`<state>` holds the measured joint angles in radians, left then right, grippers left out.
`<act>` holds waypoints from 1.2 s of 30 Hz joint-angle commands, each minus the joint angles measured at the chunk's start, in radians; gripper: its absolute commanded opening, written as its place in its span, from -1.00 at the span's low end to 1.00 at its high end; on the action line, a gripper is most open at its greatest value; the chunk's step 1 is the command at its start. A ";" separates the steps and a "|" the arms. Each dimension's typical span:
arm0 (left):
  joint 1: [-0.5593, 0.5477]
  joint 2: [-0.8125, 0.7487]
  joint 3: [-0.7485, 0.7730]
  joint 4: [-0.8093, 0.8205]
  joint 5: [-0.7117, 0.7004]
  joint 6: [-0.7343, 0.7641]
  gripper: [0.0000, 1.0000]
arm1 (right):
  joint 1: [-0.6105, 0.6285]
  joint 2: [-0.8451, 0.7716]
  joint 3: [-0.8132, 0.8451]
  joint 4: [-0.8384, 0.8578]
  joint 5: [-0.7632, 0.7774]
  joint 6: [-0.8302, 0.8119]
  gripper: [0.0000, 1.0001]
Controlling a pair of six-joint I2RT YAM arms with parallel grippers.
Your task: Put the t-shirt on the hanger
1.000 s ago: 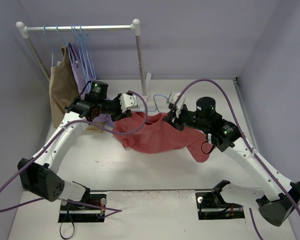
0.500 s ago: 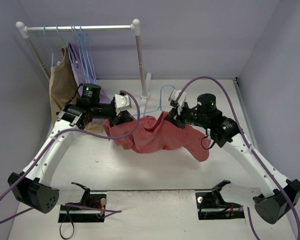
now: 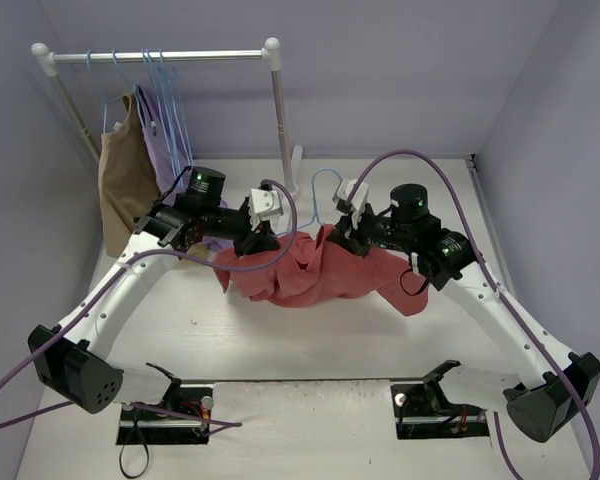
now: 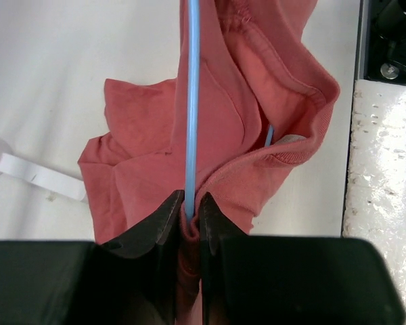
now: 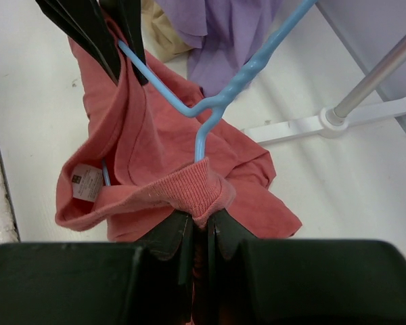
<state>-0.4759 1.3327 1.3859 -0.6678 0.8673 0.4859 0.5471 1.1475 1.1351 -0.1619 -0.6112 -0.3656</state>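
Both grippers are nearly shut on the t-shirt (image 3: 310, 275): the left gripper (image 4: 191, 203) is pinched on cloth with the hanger (image 4: 192, 101) wire between its jaws, the right gripper (image 5: 201, 220) on the ribbed collar. The t-shirt is held bunched just in front of the rack (image 3: 277, 100); a white collar tag (image 5: 88, 181) is seen, print unreadable.

On the left wrist view the hanger (image 4: 192, 101) runs off the top edge. Its lower end vanishes with the cloth of the t-shirt (image 4: 149, 162) between the jaws of the left gripper (image 4: 191, 213). From above I make out its hook, neck and part of its shoulders; the rest is buried in the shirt. The label (image 5: 86, 181) on the right wrist view is too small for me to read.
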 commanded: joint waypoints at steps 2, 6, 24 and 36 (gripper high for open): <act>-0.020 0.006 0.066 0.042 0.048 -0.031 -0.79 | 0.008 0.005 0.054 0.096 -0.033 0.007 -1.00; -0.027 0.015 0.075 0.042 0.049 -0.035 -0.78 | 0.008 0.004 0.052 0.096 -0.031 0.005 -1.00; -0.050 -0.135 -0.001 0.159 -0.311 -0.138 -1.00 | 0.005 -0.057 -0.033 0.091 0.207 -0.025 -0.31; -0.038 -0.218 0.047 0.197 -0.435 -0.174 -1.00 | -0.015 -0.160 0.027 0.053 0.381 0.028 0.34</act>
<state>-0.5254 1.1530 1.3460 -0.5851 0.4815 0.3409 0.5369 1.0520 1.0833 -0.1553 -0.3030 -0.3723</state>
